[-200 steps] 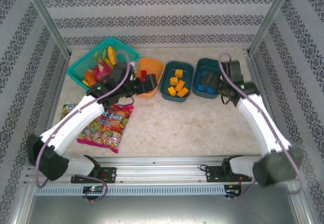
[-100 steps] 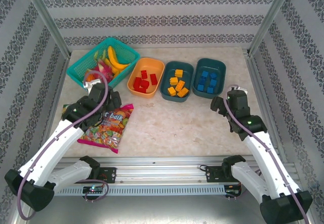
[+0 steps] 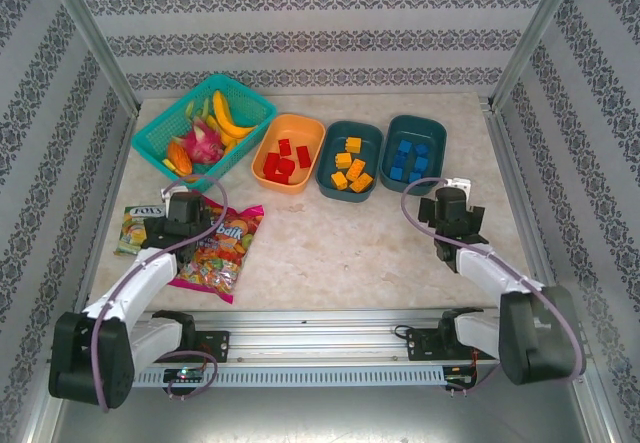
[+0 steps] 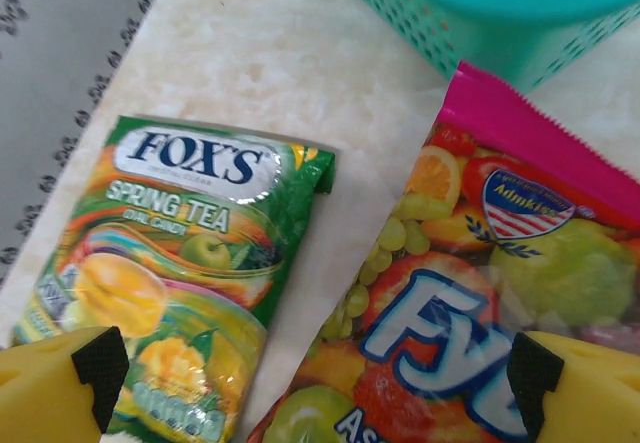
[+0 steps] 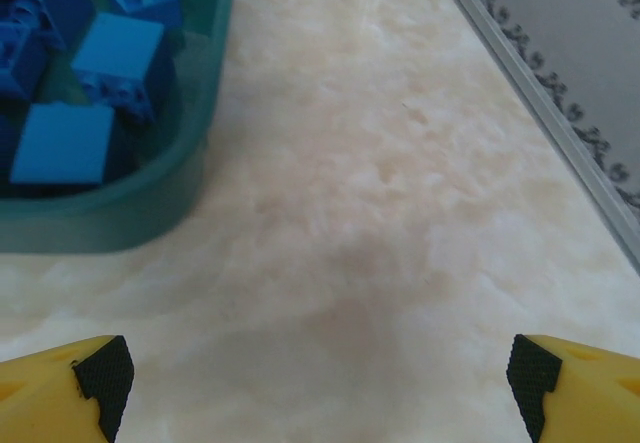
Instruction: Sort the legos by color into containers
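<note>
Three tubs line the tabletop [image 3: 350, 248]: red legos [image 3: 283, 160] in the orange tub [image 3: 292, 119], orange-yellow legos [image 3: 350, 171] in the middle teal tub [image 3: 352, 126], blue legos [image 3: 408, 160] in the right teal tub [image 3: 416, 120]. The left hand [image 4: 315, 373] hangs spread above two candy bags [image 3: 222, 255]; the right hand [image 5: 320, 378], also spread, is empty near that tub.

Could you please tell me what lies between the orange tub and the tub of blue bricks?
The teal tub holding yellow bricks sits there, as the top view shows.

Glossy film candy bags [image 4: 200, 253]; smooth, marbled tabletop [image 5: 380, 213], perhaps laminate; shiny plastic bricks [image 5: 60, 143] in a smooth plastic tub [image 5: 100, 213]; lattice plastic basket [image 4: 470, 38].
</note>
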Available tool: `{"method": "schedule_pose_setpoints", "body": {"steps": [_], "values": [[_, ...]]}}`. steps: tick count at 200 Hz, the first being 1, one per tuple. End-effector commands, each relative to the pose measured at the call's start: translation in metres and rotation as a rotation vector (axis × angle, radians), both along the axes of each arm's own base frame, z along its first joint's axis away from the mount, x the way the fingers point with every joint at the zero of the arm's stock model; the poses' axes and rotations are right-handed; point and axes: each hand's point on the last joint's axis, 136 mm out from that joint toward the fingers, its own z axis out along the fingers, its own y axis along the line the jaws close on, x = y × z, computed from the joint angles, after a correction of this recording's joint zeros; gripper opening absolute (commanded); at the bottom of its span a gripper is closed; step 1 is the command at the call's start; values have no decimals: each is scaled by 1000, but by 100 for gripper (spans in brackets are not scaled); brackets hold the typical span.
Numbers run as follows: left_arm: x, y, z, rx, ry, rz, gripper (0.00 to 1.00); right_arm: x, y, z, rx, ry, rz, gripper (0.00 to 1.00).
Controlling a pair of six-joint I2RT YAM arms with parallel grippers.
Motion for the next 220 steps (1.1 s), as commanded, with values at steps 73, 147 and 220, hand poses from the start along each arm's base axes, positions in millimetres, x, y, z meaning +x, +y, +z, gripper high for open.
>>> {"method": "schedule_pose_setpoints", "body": {"steps": [73, 147, 220], "values": [[114, -25, 10, -126, -339, -229, 100, 68, 25, 24, 70, -283, 217, 98], [108, -33, -5, -115, -402, -279, 100, 66, 24, 19, 40, -322, 197, 98], [108, -33, -4, -111, -410, -281, 100, 65, 24, 20, 39, -326, 200, 98]]}}
